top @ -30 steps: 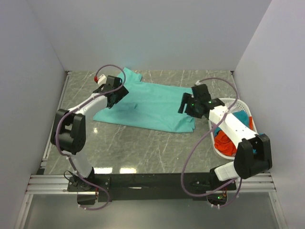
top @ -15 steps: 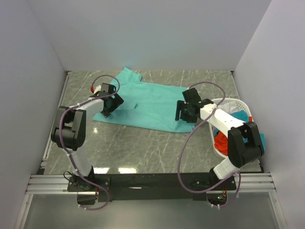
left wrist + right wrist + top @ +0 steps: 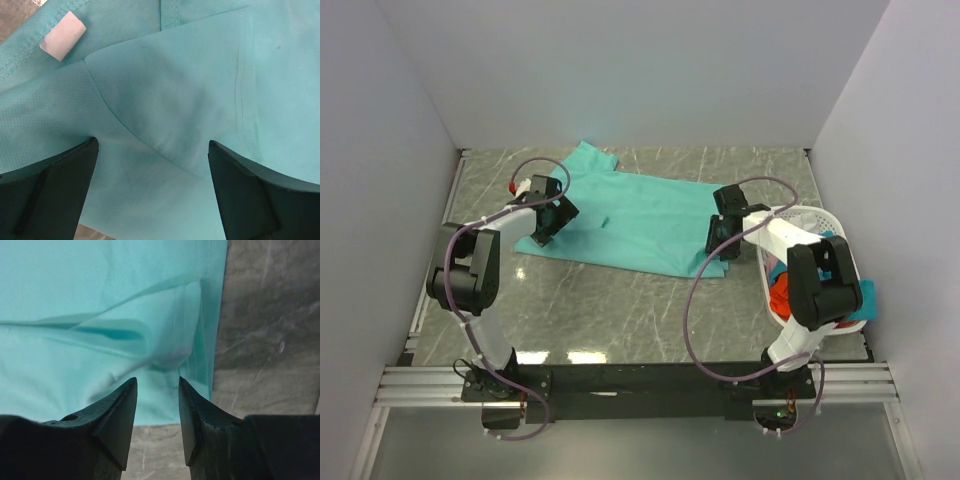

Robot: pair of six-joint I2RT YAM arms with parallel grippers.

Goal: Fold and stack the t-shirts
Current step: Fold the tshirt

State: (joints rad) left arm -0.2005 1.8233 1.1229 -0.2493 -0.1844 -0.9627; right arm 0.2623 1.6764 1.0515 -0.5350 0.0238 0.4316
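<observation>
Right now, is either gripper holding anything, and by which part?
Left gripper is open over the teal t-shirt, holding nothing. Right gripper straddles a raised fold at the shirt's edge, jaws narrow; whether it pinches cannot be told.

From above, you cannot see the fingertips of the left gripper (image 3: 548, 222) or the right gripper (image 3: 720, 242). Each body covers them and the patch of teal-green t-shirt (image 3: 640, 215) beneath. The right arm (image 3: 790, 245) hides much of the laundry basket (image 3: 812, 211) and of the orange-red t-shirt (image 3: 782, 298) inside it. The right wrist view leaves you unable to tell whether the raised fold (image 3: 167, 357) is pinched. The white label (image 3: 62, 35) is too blurred to read.
</observation>
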